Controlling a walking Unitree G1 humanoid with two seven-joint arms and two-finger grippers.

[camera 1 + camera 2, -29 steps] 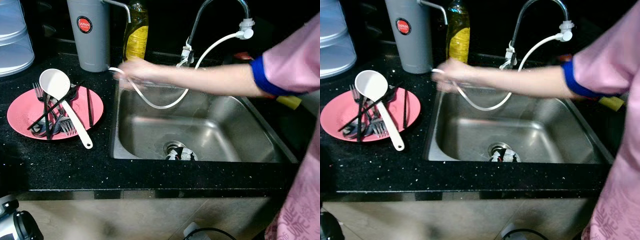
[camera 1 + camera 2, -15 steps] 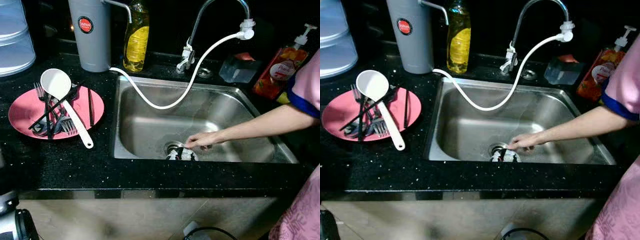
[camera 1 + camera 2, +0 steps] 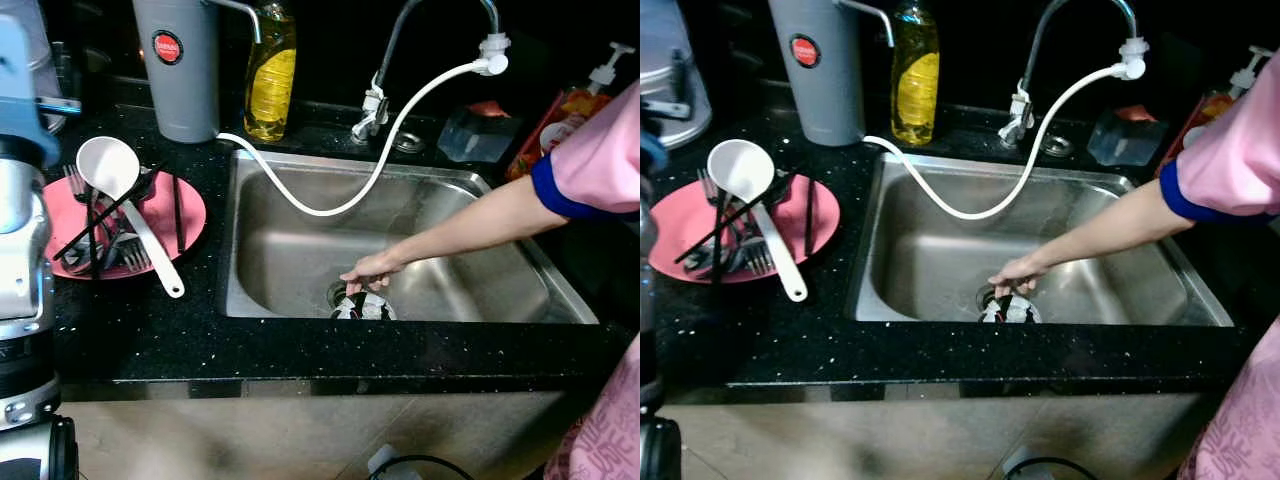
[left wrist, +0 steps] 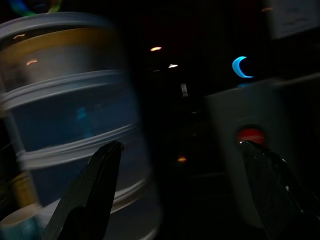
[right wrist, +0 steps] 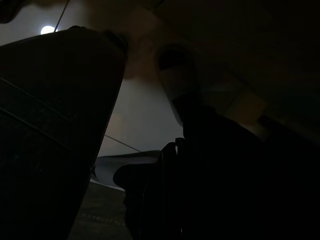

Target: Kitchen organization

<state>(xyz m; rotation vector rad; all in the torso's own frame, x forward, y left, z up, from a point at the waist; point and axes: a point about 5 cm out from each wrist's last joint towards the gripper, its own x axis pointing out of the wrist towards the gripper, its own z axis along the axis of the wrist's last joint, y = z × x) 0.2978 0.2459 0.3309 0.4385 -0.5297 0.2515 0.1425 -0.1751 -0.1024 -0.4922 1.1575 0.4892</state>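
The left tool [image 4: 180,200] is raised with its fingers spread wide and holding nothing; past them stand a blurred clear stacked container [image 4: 70,115] and the grey water filter [image 3: 180,65]. The pink plate [image 3: 185,215] of black cutlery [image 3: 95,235] and a white ladle [image 3: 125,195] lies just beside the left arm on the black speckled surface [image 3: 300,345]. Further right, a person's hand [image 3: 368,272] reaches the drain of the steel sink [image 3: 300,260]. The right tool's state cannot be told in its dark view.
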